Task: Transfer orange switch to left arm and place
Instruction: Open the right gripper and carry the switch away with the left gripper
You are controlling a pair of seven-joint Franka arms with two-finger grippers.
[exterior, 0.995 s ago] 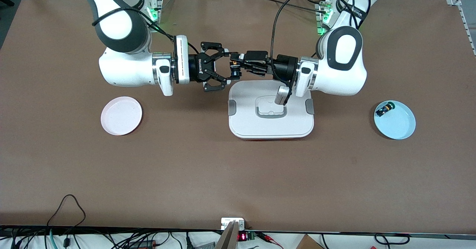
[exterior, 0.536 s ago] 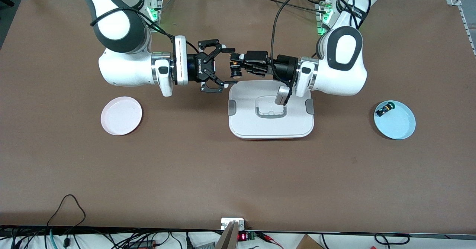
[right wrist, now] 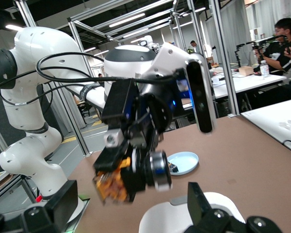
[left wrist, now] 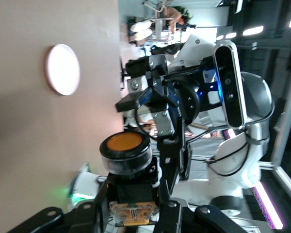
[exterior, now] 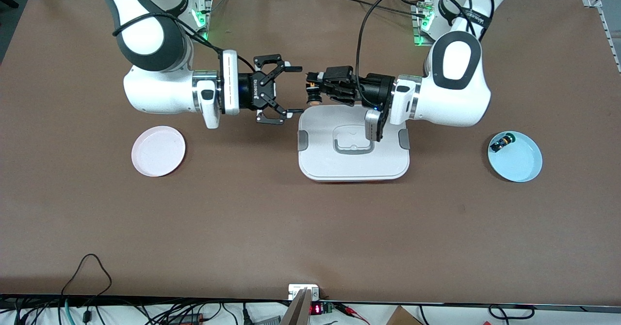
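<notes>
The left gripper (exterior: pixel 314 90) is clamped on the orange switch (exterior: pixel 313 97) above the box's (exterior: pixel 353 162) edge, while the right gripper (exterior: pixel 291 90), fingers spread apart, hovers just beside it.

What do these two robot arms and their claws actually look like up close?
Both arms are glossy white with dark grey joint panels and silver wrist rings. Black cables loop along them. The right gripper and left gripper are black, skeletal two-finger claws; a white camera bar sits behind the right one.
</notes>
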